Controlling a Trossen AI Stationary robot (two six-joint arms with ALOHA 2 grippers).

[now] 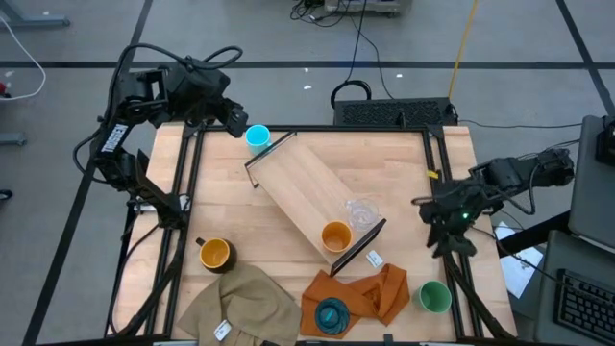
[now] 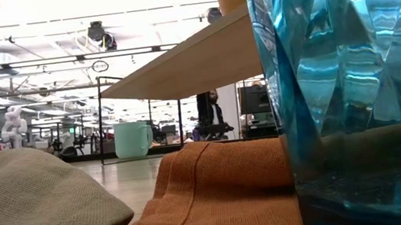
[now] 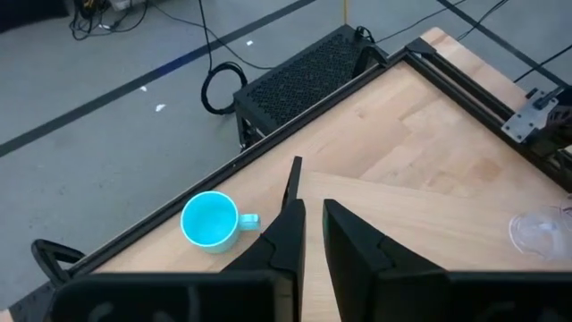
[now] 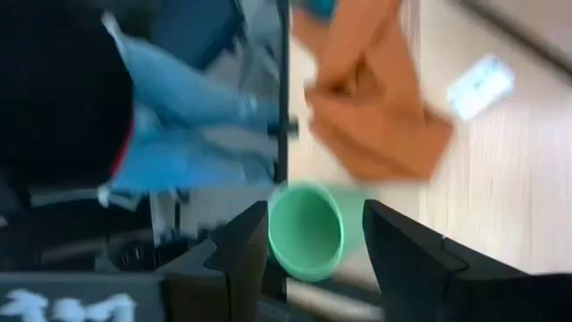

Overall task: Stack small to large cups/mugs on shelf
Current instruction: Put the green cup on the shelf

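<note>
The shelf (image 1: 309, 192) lies slantwise across the table's middle, raised on its wire brackets. An orange cup (image 1: 335, 235) and a clear tumbler (image 1: 362, 211) stand on its near right end. The light-blue mug (image 1: 257, 137) stands on the table by the shelf's far end. The yellow mug (image 1: 215, 254) stands near left. The teal cup (image 1: 332, 315) stands on the orange cloth, and the green cup (image 1: 434, 296) stands near right. My left gripper (image 3: 311, 207) hovers shut above the far left corner. My right gripper (image 4: 315, 210) is open, raised above the green cup (image 4: 306, 231).
A tan cloth (image 1: 240, 303) lies at the near edge and an orange cloth (image 1: 370, 293) beside it. A white tag (image 1: 374, 258) lies by the shelf's near end. The teal cup (image 2: 350, 95) stands close before the low camera. A person's legs (image 4: 179, 116) show beyond the near edge.
</note>
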